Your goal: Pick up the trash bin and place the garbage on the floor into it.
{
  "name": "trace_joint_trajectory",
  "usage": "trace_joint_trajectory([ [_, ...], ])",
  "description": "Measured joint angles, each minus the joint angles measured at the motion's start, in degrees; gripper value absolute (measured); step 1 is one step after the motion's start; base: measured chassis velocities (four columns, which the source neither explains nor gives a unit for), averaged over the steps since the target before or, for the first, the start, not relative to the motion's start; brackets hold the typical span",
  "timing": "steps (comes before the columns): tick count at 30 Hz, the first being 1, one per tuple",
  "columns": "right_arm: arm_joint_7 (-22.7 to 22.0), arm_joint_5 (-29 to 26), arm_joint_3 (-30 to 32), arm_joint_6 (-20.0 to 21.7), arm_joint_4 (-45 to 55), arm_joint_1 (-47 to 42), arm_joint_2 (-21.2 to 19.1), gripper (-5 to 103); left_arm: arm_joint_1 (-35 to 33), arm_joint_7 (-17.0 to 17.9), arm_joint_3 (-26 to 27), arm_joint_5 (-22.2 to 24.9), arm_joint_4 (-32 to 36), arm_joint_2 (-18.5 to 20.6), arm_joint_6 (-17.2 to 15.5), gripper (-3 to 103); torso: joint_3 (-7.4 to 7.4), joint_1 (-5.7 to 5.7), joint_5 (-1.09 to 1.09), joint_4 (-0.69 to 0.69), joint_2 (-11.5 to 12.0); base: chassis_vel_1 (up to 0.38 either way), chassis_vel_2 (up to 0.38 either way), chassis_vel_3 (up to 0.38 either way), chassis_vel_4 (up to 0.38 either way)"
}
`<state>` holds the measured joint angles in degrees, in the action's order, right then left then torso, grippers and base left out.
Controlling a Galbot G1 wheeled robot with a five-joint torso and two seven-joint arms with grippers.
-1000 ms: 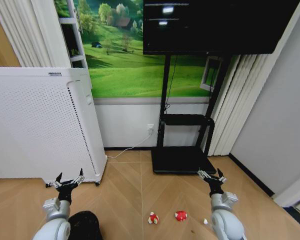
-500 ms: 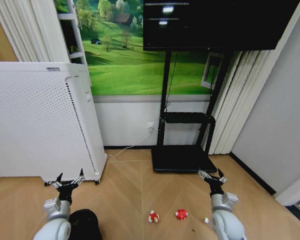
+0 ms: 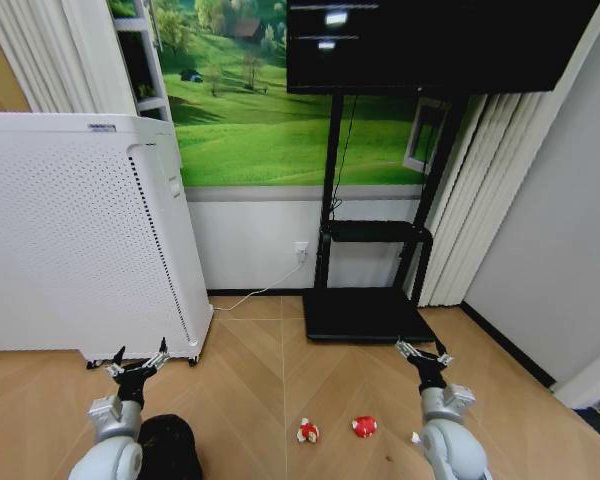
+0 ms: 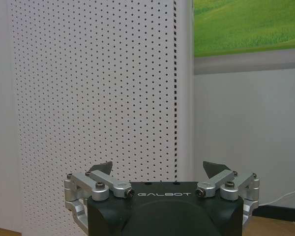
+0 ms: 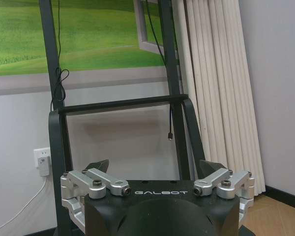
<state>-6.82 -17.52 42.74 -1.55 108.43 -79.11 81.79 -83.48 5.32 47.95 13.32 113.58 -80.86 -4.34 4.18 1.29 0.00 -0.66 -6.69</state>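
The black trash bin (image 3: 170, 448) sits on the floor at the bottom left of the head view, just right of my left arm. My left gripper (image 3: 138, 358) hangs open above and behind the bin, facing the white appliance (image 4: 98, 98). Two red-and-white lumps of garbage (image 3: 307, 432) (image 3: 363, 427) lie on the wood floor between my arms. A small white scrap (image 3: 414, 438) peeks out beside my right arm. My right gripper (image 3: 423, 352) is open and empty, pointing toward the black stand (image 5: 172, 73).
A large white perforated appliance (image 3: 80, 240) stands at the left. A black TV stand (image 3: 365, 315) with a screen (image 3: 430, 50) stands against the far wall. Curtains (image 3: 480, 200) hang at the right, and a cable (image 3: 255, 297) runs along the floor from a wall socket.
The whole head view has shifted slightly, so the camera has moved. Both grippers keep their open pose, and the garbage and bin lie as before.
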Motion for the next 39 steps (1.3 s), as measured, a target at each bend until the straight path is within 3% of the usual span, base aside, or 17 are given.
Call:
trace_joint_trajectory([
  [5, 0.0, 0.0, -0.16, -0.01, -0.05, -0.03, -0.07, 100, -0.59, 0.08, -0.02, -0.8, 0.45, 0.46, -0.25, 100, -0.05, 0.0, -0.01, 0.0, 0.05, 0.0, 0.0, 0.0, 0.0],
  [7, 0.02, 0.0, -0.05, -0.09, -0.12, -0.01, -0.51, 100, -2.46, 0.72, 0.04, -2.54, 2.06, 2.67, -1.77, 100, -0.03, 0.0, 0.0, -0.01, 0.03, 0.0, 0.0, 0.0, 0.0],
  [9, 0.03, -0.06, 0.09, -0.23, -0.23, 0.04, -0.79, 100, -3.92, 1.84, 0.06, -2.23, 3.3, 4.0, -2.83, 100, -0.01, 0.0, -0.01, -0.01, -0.01, 0.0, 0.0, 0.0, 0.0],
  [12, 0.17, 0.13, 0.42, -0.33, -0.51, 0.14, -1.35, 100, -9.34, 6.38, 0.46, 0.81, 7.29, 7.18, -6.23, 100, 0.06, 0.03, 0.0, -0.01, -0.11, 0.0, 0.0, 0.0, 0.0],
  [17, 0.2, 1.34, 0.35, -0.33, -1.07, 0.48, -1.55, 100, -17.54, 8.92, 1.55, 1.51, 11.22, 8.92, -8.53, 100, 0.13, 0.06, 0.0, 0.01, -0.21, 0.0, 0.0, 0.0, 0.0],
  [21, 0.11, 2.16, 0.68, -0.34, -1.31, 0.56, -1.6, 100, -24.33, 8.68, 1.48, 0.39, 13.06, 8.89, -9.1, 98, 0.2, 0.08, 0.0, 0.02, -0.31, 0.0, 0.0, 0.0, 0.0],
  [39, -0.78, 0.41, 3.64, -0.69, -2.3, 1.45, -3.22, 100, -31.64, 5.66, 2.49, 0.66, 7.41, 12.84, -9.6, 96, 0.35, 0.14, 0.0, 0.01, -0.49, 0.0, 0.0, 0.0, 0.0],
])
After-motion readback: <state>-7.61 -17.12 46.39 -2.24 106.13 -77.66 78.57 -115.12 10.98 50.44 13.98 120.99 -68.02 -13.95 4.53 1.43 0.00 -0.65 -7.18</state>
